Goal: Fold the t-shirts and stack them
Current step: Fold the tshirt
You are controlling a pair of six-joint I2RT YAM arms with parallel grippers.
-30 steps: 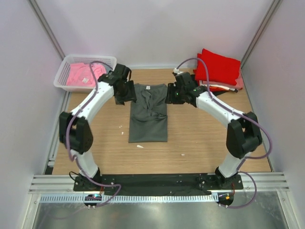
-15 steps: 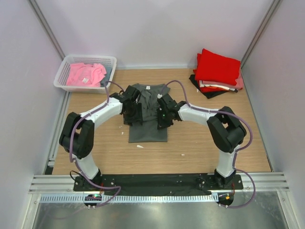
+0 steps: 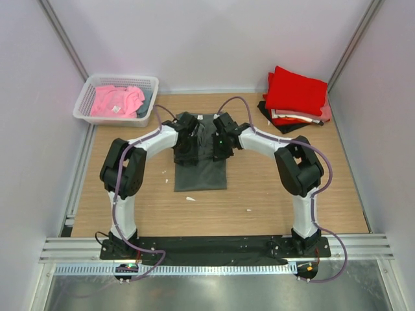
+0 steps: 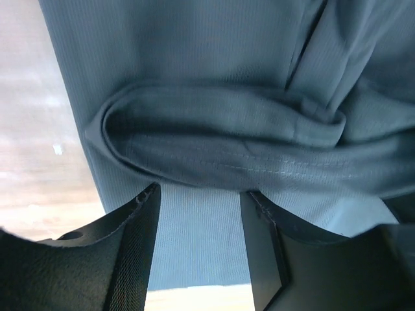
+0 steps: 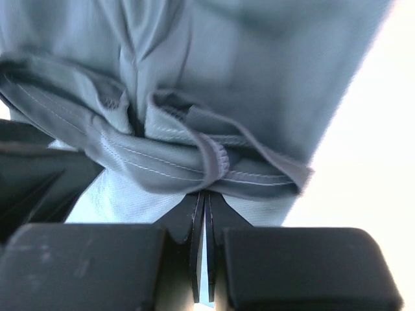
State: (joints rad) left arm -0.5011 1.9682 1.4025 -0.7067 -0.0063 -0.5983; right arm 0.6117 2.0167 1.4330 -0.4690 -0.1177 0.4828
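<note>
Dark grey cloth: the t-shirt (image 3: 201, 173) lies on the table (image 3: 279, 194), its long axis running from my bases toward the far wall. My hands sit abreast on its far half. My left hand (image 4: 200, 194) is at the left edge, fingers apart, a rolled fold just ahead of the tips. My right hand (image 5: 204, 197) is at the right edge, fingers together, pinching the hem. The near hem lies straight from left to right, and the fold runs the same way.
</note>
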